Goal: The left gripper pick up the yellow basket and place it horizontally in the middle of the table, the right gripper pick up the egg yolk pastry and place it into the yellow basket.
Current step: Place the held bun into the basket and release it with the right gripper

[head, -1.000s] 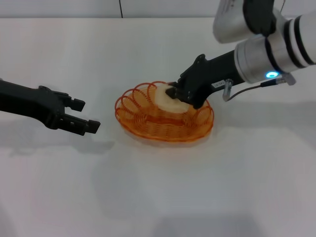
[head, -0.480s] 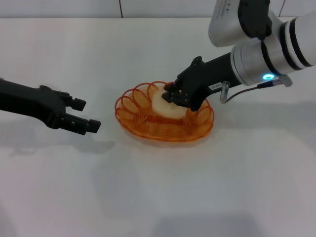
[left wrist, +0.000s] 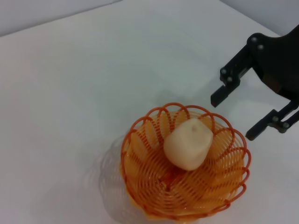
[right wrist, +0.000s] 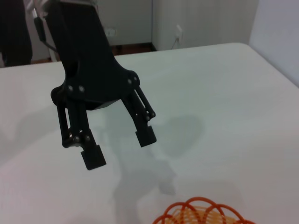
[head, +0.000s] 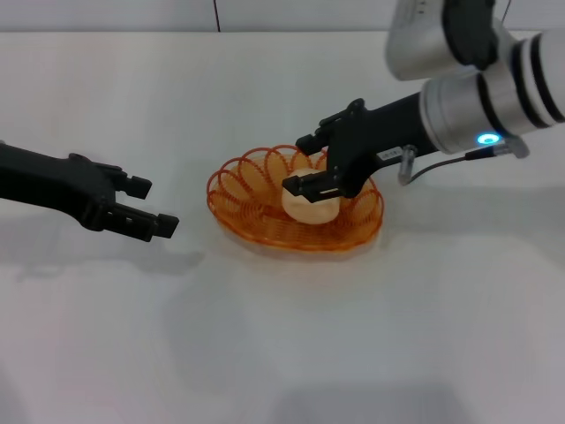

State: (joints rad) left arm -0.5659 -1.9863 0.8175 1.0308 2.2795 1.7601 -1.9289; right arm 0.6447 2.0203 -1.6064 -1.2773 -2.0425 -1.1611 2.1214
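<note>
The yellow basket sits near the middle of the table. Inside it the egg yolk pastry lies free, leaning to one side. Directly above the pastry, near the basket's middle, my right gripper hangs open, its fingers clear of the pastry. My left gripper is open and holds nothing, low over the table to the left of the basket, a short gap away. In the right wrist view only the basket's rim shows.
A grey cable loops beside the right wrist. The table's far edge runs along the back. White tabletop surrounds the basket on every side.
My right gripper has opened and let go of the pastry, which now rests lower in the basket. The left arm has stayed in place.
</note>
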